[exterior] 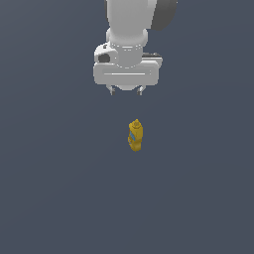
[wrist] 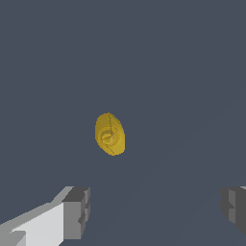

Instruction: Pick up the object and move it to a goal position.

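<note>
A small yellow squeeze bottle (exterior: 135,135) with a tapered nozzle cap and a blue label stands upright on the dark grey floor, in the middle of the exterior view. My gripper (exterior: 126,91) hangs above and behind it, open and empty, with its two short fingertips apart. In the wrist view I look down on the bottle's cap (wrist: 110,134) from above. The bottle lies ahead of the gap between my grey fingers (wrist: 77,213), not between them. Nothing is held.
The plain dark grey floor (exterior: 59,188) spreads all around the bottle. No other object, container or edge shows in either view.
</note>
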Tool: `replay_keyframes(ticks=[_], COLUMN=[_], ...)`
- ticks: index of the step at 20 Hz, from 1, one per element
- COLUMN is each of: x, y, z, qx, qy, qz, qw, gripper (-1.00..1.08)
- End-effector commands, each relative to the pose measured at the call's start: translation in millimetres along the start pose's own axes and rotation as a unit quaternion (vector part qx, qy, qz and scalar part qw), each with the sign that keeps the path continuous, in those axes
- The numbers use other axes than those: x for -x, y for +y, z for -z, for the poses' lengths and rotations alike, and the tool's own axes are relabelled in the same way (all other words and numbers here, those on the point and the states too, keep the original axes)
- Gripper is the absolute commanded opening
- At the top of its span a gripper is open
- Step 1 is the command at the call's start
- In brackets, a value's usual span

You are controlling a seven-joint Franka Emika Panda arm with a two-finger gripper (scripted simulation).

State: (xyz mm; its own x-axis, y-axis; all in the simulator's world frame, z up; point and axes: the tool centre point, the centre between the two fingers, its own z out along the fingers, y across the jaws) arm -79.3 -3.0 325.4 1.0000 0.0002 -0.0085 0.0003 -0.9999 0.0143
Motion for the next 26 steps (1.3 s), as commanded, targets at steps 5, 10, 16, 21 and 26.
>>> replay_keyframes(ticks=[5,10,16,21,26], x=[0.9,4.0,3.5,-1.1,-9.0], y=[9.5,33.3,32.6,23.9,5.5], z=[-2.0,-6.9,-8.3,-19.8,-43.0], qx=[0.001,0.004,0.004,0.003,0.001], qy=[-0.003,-0.012,-0.012,-0.01,-0.006], qz=[-0.01,-0.034,-0.032,-0.01,0.034], qw=[0.9999,0.9993,0.9994,0.9999,0.9994], gripper=[1.0,1.0,1.0,1.0,1.0])
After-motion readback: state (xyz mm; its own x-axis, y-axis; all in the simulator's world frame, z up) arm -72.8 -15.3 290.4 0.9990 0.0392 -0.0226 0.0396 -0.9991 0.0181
